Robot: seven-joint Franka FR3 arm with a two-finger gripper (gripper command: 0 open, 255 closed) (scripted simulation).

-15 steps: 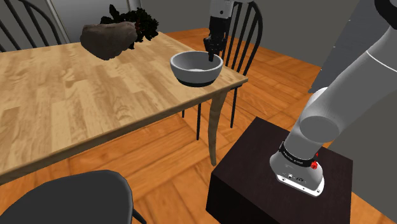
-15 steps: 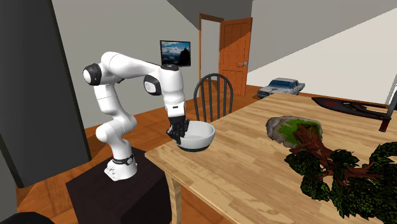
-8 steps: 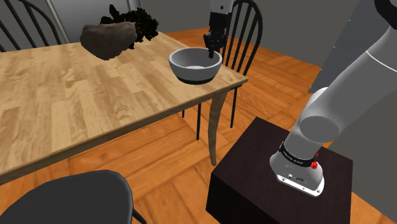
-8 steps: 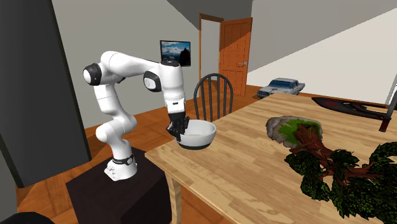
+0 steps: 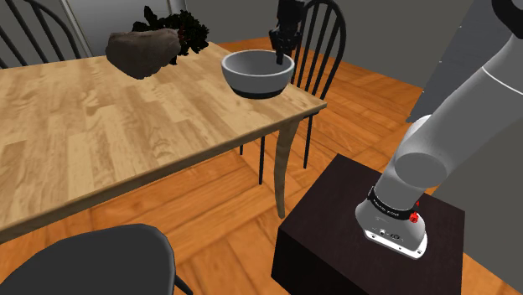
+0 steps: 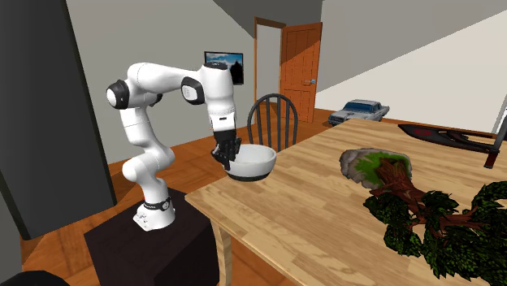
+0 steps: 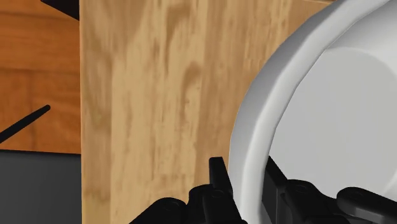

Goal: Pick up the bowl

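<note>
A white-grey bowl point(image 5: 257, 74) with a dark base is gripped at its rim by the black gripper point(image 5: 279, 55), over the corner of the wooden table point(image 5: 126, 126) nearest the stand point(image 5: 335, 226). In the wrist view the bowl's wall point(image 7: 331, 114) is seen clamped between the two fingers of the gripper point(image 7: 246, 173) — one finger inside the rim, one outside, the jaws narrow around it. In the second exterior view the bowl point(image 6: 252, 162) is shown upright and appears raised clear of the tabletop point(image 6: 325, 219), with the gripper point(image 6: 225, 157) at the side facing the arm. A dark spindle-back chair point(image 5: 323, 50) is placed just behind the bowl. Farther along the table a brown stump-like lump point(image 5: 142, 50) with dark foliage is set, well apart from the bowl. A toy car point(image 6: 357, 110) is seen at the table's far end — beside an orange door point(image 6: 299, 65).
</note>
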